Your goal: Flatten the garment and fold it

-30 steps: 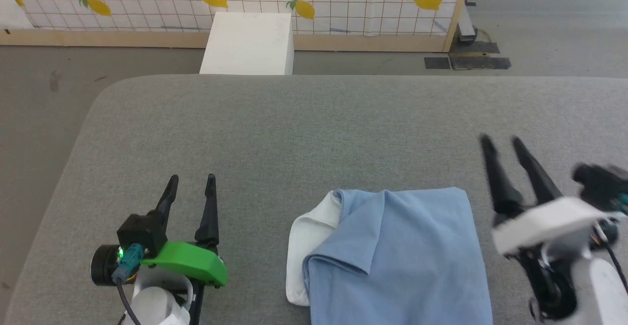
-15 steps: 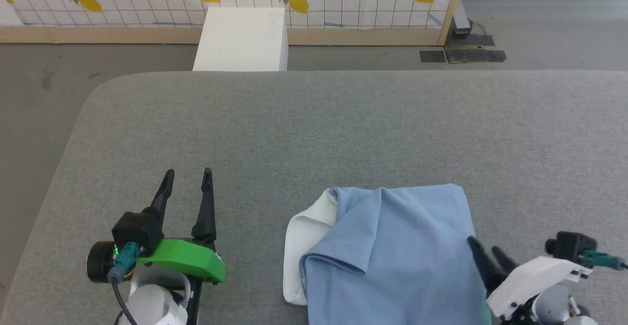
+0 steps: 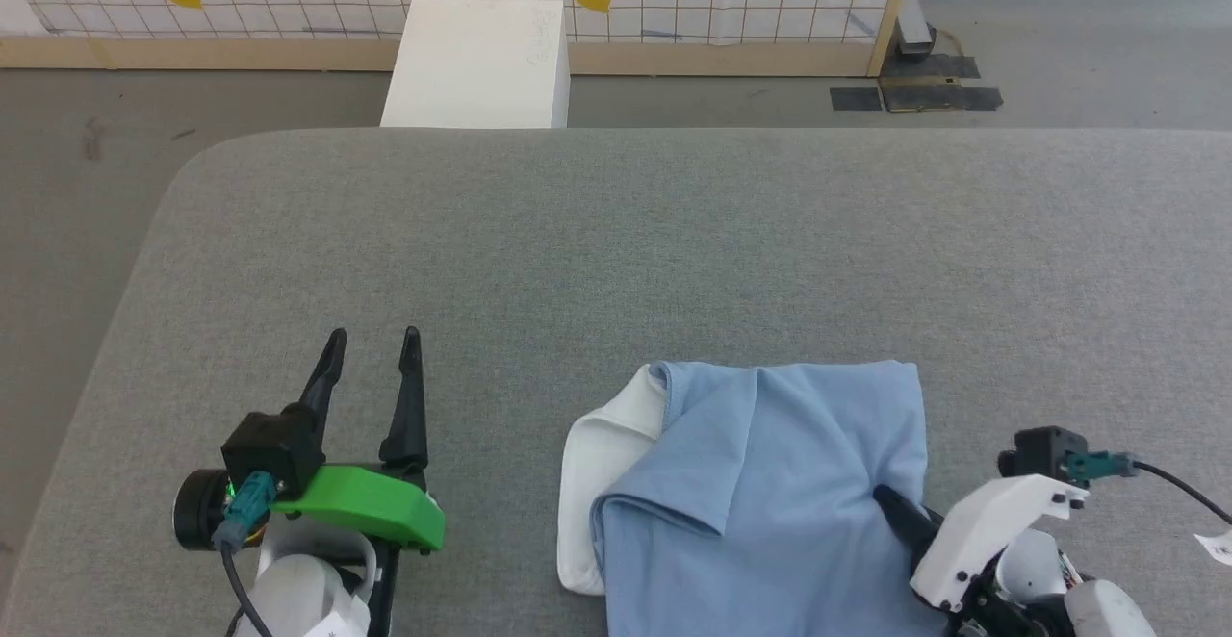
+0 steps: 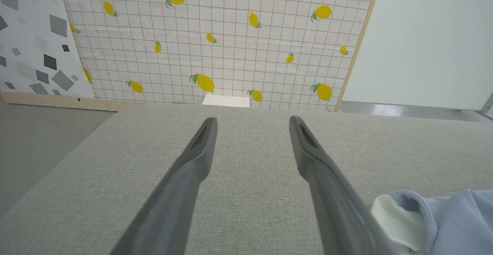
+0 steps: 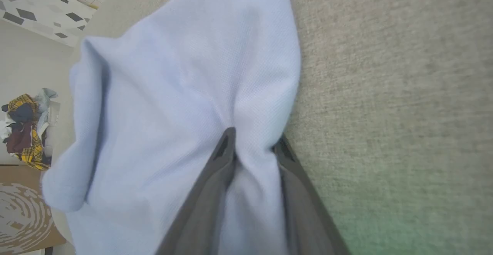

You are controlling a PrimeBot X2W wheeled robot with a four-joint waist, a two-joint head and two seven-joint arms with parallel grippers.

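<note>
two states: left pincer (image 3: pixel 374 334) wide, right pincer (image 5: pixel 255 135) pinching the garment (image 3: pixel 770 464); backdrop (image 4: pixel 215 35) reads "restaurant".

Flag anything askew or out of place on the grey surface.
The polo shirt lies crumpled: one layer folds diagonally over itself, the white collar pokes out left, and the right gripper pinches a ridge of cloth near its right edge.
</note>
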